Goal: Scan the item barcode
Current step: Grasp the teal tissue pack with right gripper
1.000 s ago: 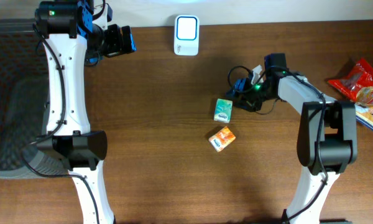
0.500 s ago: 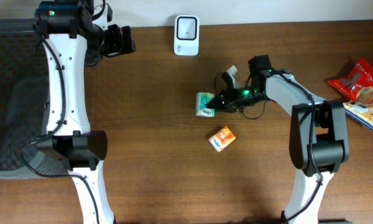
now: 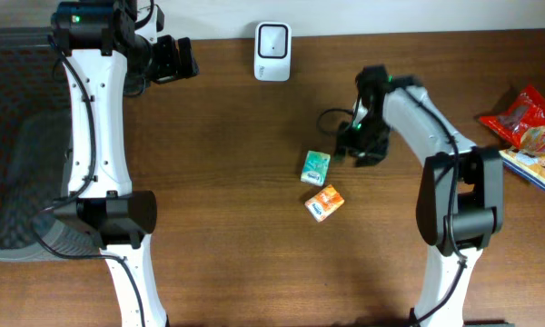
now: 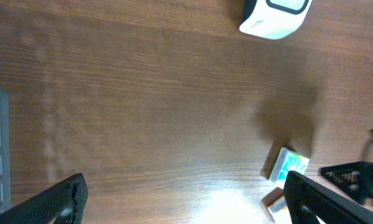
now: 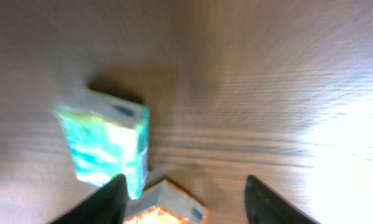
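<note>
- green box (image 3: 315, 167) lies on the surface (image 3: 218, 227), mid-surface, nothing gripping it
- orange box (image 3: 325, 202) just beside it on the near side, with a small gap between them in the overhead view
- white scanner (image 3: 272, 39) stands at the far edge, well apart from both boxes
- right arm (image 3: 409, 109) reaches in over the surface, its wrist end near the green box on that box's right, not touching it
- right jaws released, spread apart, with the orange box showing between them
- right wrist view is blurry: green box (image 5: 105, 149) sits ahead of the left finger (image 5: 115, 199), outside the gap, and the orange box (image 5: 165, 205) shows at the bottom edge
- left arm (image 3: 95, 127) is up at the far left corner, well apart from the boxes
- left jaws released, wide apart, holding nothing
- left wrist view: scanner (image 4: 273, 15) at the top edge, green box (image 4: 287, 167) lower right, wood in between
- red and yellow snack bags (image 3: 531, 123) sit at the far right edge
- grey mesh basket stands along the left side
</note>
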{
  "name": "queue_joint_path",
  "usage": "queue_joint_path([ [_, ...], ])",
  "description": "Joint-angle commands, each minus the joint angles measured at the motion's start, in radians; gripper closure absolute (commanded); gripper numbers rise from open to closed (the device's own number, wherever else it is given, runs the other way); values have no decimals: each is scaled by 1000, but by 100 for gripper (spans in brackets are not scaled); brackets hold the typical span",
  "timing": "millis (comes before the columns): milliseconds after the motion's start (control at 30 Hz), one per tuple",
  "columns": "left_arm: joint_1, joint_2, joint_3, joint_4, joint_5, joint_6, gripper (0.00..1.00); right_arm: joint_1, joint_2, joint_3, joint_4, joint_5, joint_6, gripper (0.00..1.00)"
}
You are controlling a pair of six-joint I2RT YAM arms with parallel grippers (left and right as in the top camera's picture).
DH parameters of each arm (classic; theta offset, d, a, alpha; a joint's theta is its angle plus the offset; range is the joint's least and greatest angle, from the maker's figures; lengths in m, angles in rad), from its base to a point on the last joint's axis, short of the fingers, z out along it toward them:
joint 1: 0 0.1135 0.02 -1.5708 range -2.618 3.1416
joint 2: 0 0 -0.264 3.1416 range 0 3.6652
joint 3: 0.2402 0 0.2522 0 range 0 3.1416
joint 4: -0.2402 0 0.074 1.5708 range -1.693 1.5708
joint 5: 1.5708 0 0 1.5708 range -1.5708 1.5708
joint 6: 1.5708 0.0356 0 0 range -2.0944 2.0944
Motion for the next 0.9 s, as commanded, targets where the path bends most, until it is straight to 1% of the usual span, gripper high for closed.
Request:
queue_joint_path([
  [0,3,-7,3,2,-1,-5,1,35,-15,217,-130,110,-310,17],
  [33,3,-7,3,2,0,-5,1,79,-15,234,-128,124,-498,29],
  [67,3,-7,3,2,0,-5,1,120,-7,217,-95,154,-630,32],
  [100,3,-7,3,2,0,-5,1,163,3,186,-43,172,-723,32],
  [133,3,-7,3,2,0,-5,1,196,13,154,15,206,-752,32],
  [167,3,-7,3,2,0,-5,1,219,21,114,86,214,-751,48],
  [200,3,-7,3,2,0,-5,1,231,21,69,138,214,-751,53],
  [267,3,-7,3,2,0,-5,1,229,21,-41,215,214,-751,50],
  [300,3,-7,3,2,0,-5,1,229,21,-68,216,214,-746,49],
  [367,3,-7,3,2,0,-5,1,220,21,-104,204,214,-660,49],
  [400,3,-7,3,2,0,-5,1,210,21,-108,174,213,-599,49],
  [433,3,-7,3,2,0,-5,1,208,18,-99,105,213,-499,49],
  [500,3,-7,3,2,0,-5,1,208,6,-24,-116,132,-231,48],
  [533,3,-7,3,2,0,-5,1,209,-5,71,-217,10,-170,35],
  [567,3,-7,3,2,0,-5,1,209,-5,116,-225,44,-170,23],
  [600,3,-7,3,2,0,-5,1,208,-5,162,-224,119,-170,11],
  [633,3,-7,3,2,0,-5,1,204,-5,233,-185,249,-296,2],
  [667,3,-7,3,2,0,-5,1,203,-5,243,-148,248,-571,2],
  [700,3,-7,3,2,0,-5,1,203,4,237,-152,248,-719,4],
  [733,3,-7,3,2,0,-5,1,202,6,211,-148,243,-795,7],
  [767,3,-7,3,2,0,-5,1,199,6,138,-144,212,-954,23],
  [800,3,-7,3,2,0,-5,1,192,6,69,-133,116,-1083,31],
  [833,3,-7,3,2,0,-5,1,189,6,37,-110,80,-1108,24],
  [867,3,-7,3,2,0,-5,1,188,6,17,-87,80,-1112,24],
])
